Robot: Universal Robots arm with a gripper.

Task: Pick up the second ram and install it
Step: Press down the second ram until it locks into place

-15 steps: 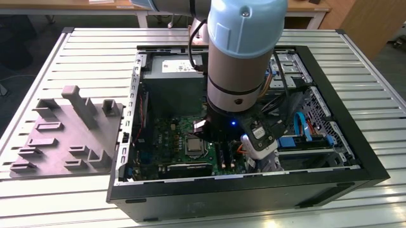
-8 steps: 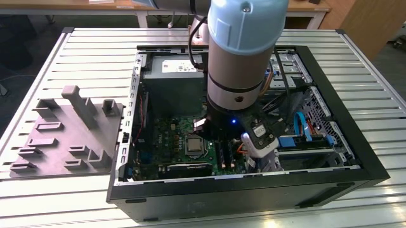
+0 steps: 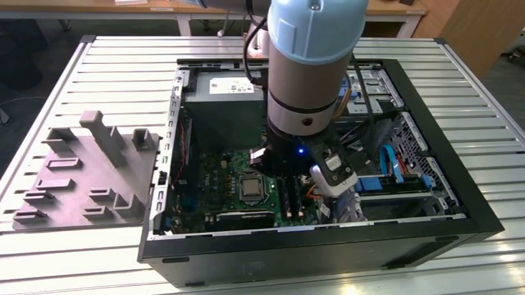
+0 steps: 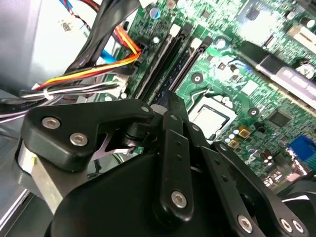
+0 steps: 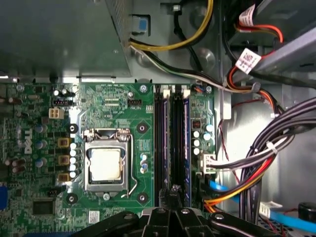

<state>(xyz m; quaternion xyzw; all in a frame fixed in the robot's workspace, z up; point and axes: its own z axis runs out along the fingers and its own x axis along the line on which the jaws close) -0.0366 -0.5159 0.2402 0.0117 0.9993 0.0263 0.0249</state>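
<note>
Blue ram [image 5: 186, 143] seated in slot, first wrist view | tool [image 5: 174, 193] above slots, fingers together, empty

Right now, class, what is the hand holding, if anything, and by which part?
Cannot be told. The hand sits right over the memory slots, beside the processor.

Arm [image 3: 316, 67] vertical (pincer [image 5: 174, 193] down)

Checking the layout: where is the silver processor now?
In the first wrist view, the processor sits on the green motherboard, beside the black memory slots.
</note>
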